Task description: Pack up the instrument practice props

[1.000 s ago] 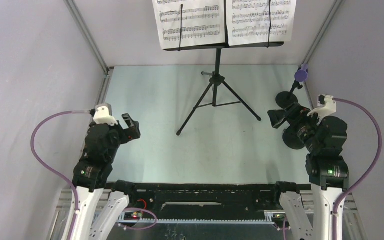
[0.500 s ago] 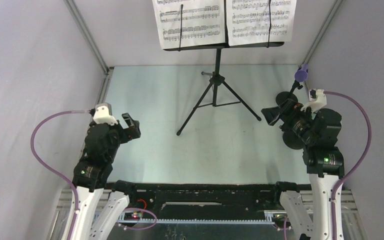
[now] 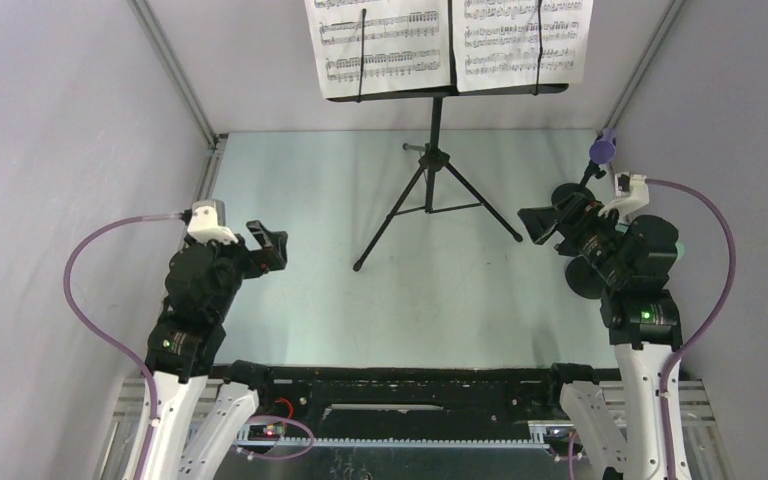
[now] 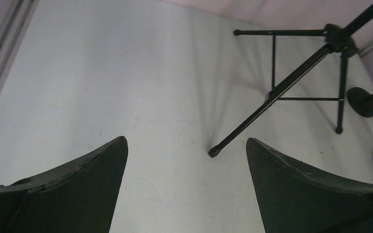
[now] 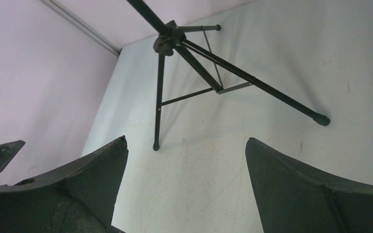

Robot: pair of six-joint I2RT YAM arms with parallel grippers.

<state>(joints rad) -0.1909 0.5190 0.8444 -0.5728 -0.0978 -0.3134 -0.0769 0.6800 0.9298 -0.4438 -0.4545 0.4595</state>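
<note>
The black tripod music rack (image 3: 430, 190) stands mid-table at the back and carries two white sheet-music pages (image 3: 385, 45). Its legs show in the left wrist view (image 4: 277, 92) and the right wrist view (image 5: 194, 63). The purple microphone (image 3: 603, 148) sits in a round-based holder (image 3: 572, 196) at the far right. A second round base (image 3: 585, 278) lies partly under my right arm. I cannot make out the mint-green microphone. My left gripper (image 3: 270, 246) (image 4: 184, 141) is open and empty, left of the tripod. My right gripper (image 3: 533, 224) (image 5: 184, 141) is open and empty, right of it.
Grey walls close in the table on the left, right and back. A metal rail (image 3: 175, 70) runs up the back left corner. The two round bases show at the right edge of the left wrist view (image 4: 363, 101). The tripod's feet (image 5: 323, 119) spread wide over the table.
My right arm has swung forward and left, bringing its gripper nearer the tripod's right leg. My left gripper has shifted slightly right and forward. Both stay open.
</note>
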